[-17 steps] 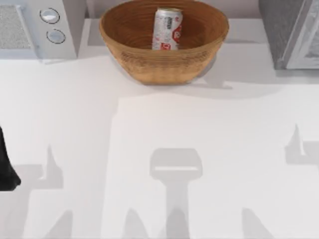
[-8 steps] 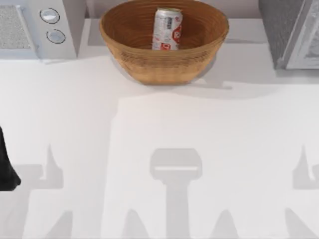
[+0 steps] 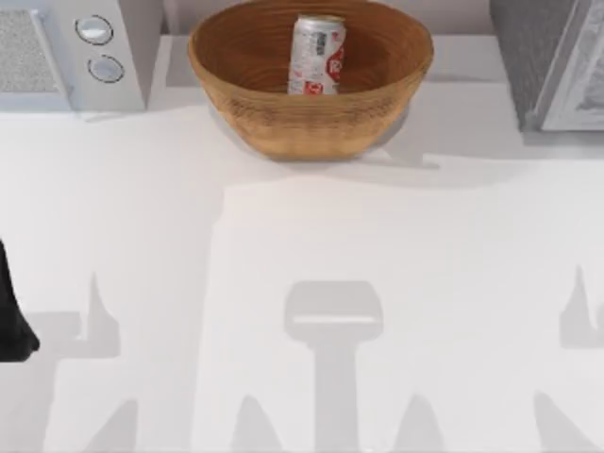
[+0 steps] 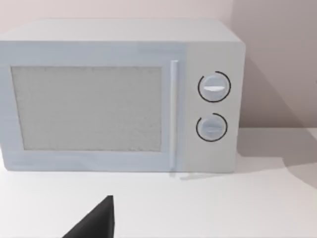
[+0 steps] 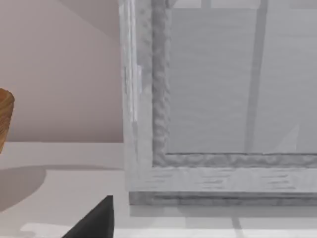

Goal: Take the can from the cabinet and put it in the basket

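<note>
Nearest to me, my left arm [image 3: 13, 316] is sitting parked at the table's left edge, a dark shape low in the top view. A black fingertip [image 4: 94, 222] is poking into the left wrist view, and another fingertip [image 5: 95, 220] into the right wrist view; I cannot tell whether either gripper is released or clenched.

The white table [image 3: 302, 236] is lying wide and bare across its middle, crossed only by grey shadows, giving free room between the near edge and the far row of things.

At the far left the microwave [image 3: 71, 52] with two round knobs is standing, door closed. At the far middle the basket [image 3: 310, 75] is resting on the table, and the can [image 3: 317, 54] is standing upright inside it, touching its floor. At the far right the cabinet [image 3: 549, 61] is standing well apart from the basket, its pale framed door [image 5: 223, 99] facing the right wrist camera.
</note>
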Available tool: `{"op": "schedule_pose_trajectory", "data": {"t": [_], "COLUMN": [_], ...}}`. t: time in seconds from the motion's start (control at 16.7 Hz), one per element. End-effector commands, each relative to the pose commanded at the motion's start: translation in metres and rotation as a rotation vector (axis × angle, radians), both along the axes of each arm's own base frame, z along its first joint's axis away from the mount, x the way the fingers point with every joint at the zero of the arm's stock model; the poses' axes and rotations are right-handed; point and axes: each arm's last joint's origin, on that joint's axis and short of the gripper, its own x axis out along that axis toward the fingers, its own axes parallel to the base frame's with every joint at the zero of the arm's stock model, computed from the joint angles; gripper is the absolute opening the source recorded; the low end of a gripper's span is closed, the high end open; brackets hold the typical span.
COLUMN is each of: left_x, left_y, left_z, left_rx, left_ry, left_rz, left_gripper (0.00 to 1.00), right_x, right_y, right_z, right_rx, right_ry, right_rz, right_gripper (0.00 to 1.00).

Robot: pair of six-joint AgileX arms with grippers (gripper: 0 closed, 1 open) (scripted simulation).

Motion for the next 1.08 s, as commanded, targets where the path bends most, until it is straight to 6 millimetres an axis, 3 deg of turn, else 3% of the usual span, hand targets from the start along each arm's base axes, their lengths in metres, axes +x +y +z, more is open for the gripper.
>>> {"op": "schedule_pose_trajectory", "data": {"t": [0.3,0.54,0.78,1.08], "left_x": [0.000,0.000,0.000,0.000], "left_y": [0.000,0.000,0.000,0.000], "left_z": [0.000,0.000,0.000,0.000], "left_rx": [0.000,0.000,0.000,0.000], "left_ry": [0.000,0.000,0.000,0.000], "left_rz": [0.000,0.000,0.000,0.000], "left_gripper": [1.00,1.00,1.00,1.00], "right_x": [0.023,0.046,0.056,0.048], "right_y": [-0.028,-0.072,-0.129,-0.182], "right_z": [0.023,0.029,0.017,-0.007], "right_rx": [-0.012,-0.015,-0.008,0.002], "right_ry": [-0.015,0.000,0.018,0.029], "right_rz": [-0.001,0.005,0.010,0.009], "right_gripper": [1.00,1.00,1.00,1.00]}}
